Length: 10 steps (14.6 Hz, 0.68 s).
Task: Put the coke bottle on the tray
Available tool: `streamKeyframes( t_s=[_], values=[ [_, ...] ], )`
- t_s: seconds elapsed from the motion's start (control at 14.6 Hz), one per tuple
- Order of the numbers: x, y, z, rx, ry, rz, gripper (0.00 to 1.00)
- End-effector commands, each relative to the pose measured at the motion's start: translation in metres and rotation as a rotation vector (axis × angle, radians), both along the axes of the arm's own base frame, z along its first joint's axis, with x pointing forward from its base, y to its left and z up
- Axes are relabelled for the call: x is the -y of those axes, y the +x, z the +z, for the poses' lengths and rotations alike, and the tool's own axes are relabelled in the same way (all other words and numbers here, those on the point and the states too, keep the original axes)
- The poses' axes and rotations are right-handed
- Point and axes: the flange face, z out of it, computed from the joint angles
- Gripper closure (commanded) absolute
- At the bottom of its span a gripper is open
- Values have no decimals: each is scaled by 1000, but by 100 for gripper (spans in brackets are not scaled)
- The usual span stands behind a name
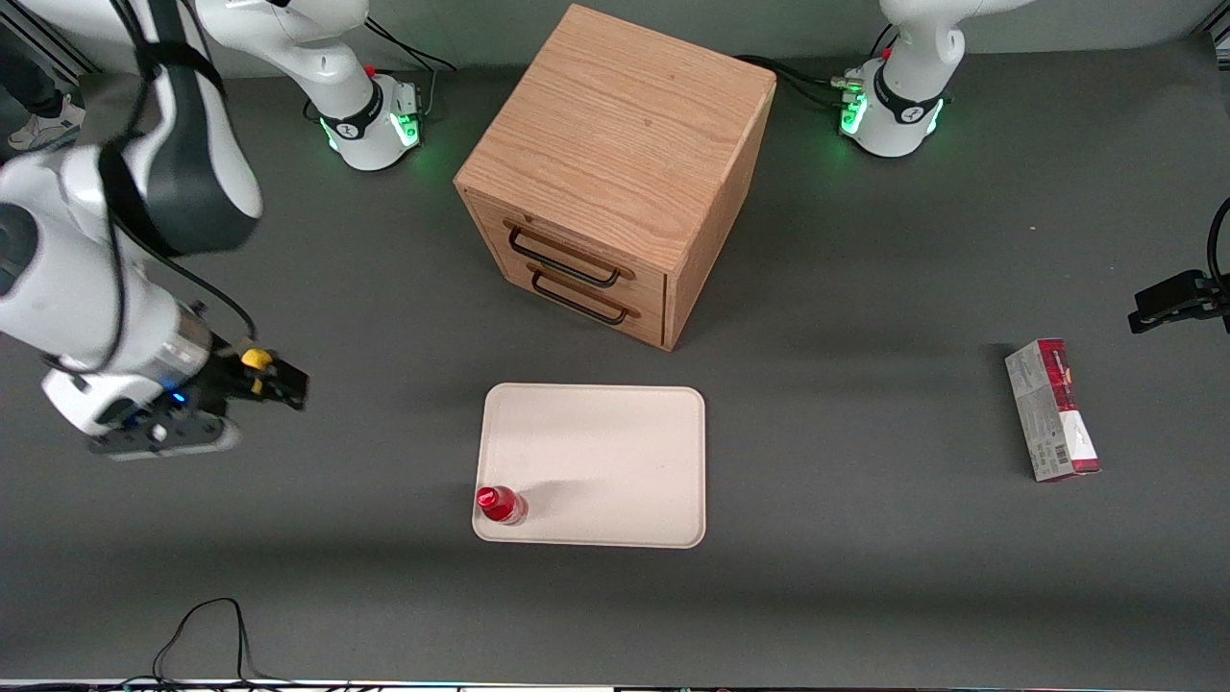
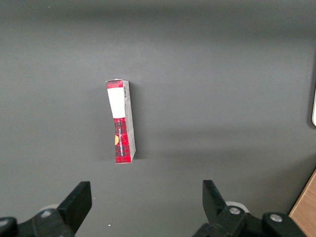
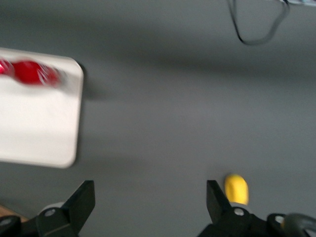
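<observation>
A robotics lab bench, by every sign: two white Franka arm bases [image 1: 370, 120] glowing with green status lights are bolted to a plain dark grey table [image 1: 865, 596], black cables [image 1: 207, 634] trail over its edge, and aluminium framing shows at the corner. The working arm's gripper [image 1: 279, 384] hangs with fingers apart over the working arm's end of the table. The props look staged: a small wooden drawer cabinet [image 1: 615, 173], a cream tray [image 1: 615, 452] holding a red coke bottle [image 1: 501, 504], a carton [image 1: 1052, 408]
</observation>
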Motion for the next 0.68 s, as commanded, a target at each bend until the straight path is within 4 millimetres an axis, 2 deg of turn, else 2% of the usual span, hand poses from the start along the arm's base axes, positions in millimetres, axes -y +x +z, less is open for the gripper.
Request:
streamKeyframes(
  t_s=[0.0, 0.07, 0.21, 0.62],
  values=[
    [38, -57, 16, -8, 53, 8, 0],
    [50, -65, 23, 2, 75, -9, 0],
    [57, -72, 32, 9, 83, -19, 0],
    [60, -78, 46, 18, 86, -24, 0]
  ],
)
